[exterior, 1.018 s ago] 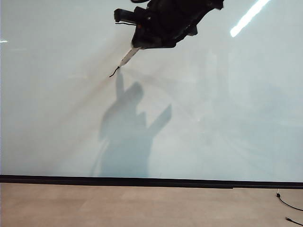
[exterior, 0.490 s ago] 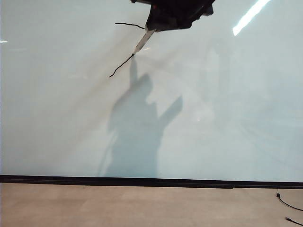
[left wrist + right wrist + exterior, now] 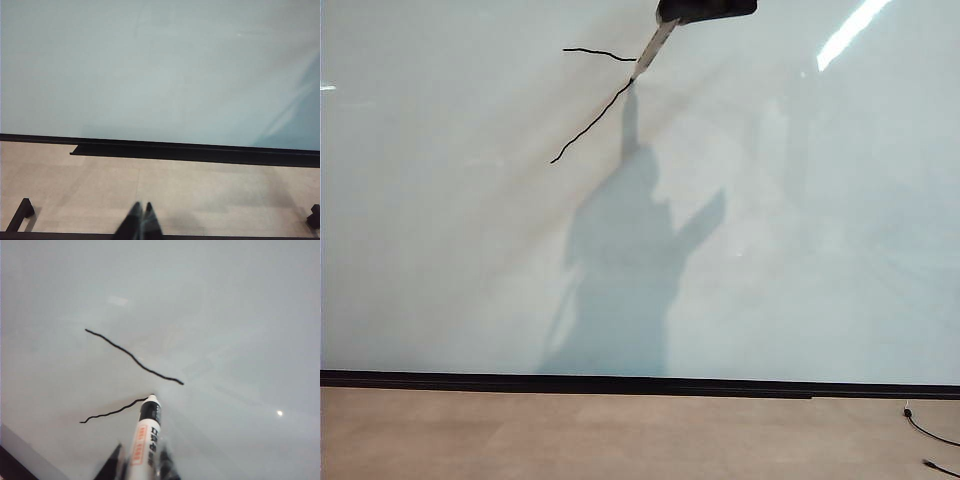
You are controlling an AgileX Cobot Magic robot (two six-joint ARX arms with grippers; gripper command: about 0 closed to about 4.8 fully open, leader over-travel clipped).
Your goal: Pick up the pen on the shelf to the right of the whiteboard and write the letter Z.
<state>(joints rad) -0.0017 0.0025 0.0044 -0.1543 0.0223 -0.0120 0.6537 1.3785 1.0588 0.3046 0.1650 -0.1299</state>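
Exterior view: my right gripper [image 3: 665, 22] sits high on the whiteboard [image 3: 800, 250], jaws clamped on the pen [image 3: 651, 50]. The pen slants down-left, its tip touching the letter Z [image 3: 592, 122] at the diagonal's upper end, just short of the top bar.

Left wrist view: my left gripper [image 3: 139, 226] hangs low before the whiteboard's dark bottom strip [image 3: 200, 151], jaws pinched together, empty.

Right wrist view: the pen [image 3: 146, 437] points away from my jaws; bare board lies beyond both strokes.

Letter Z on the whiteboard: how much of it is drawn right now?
Done: the pen is shut in the right gripper, and two strokes of the letter Z are on the whiteboard. In hand: its tip sits at one stroke's end. Left: the third stroke. The left gripper hangs shut, idle.
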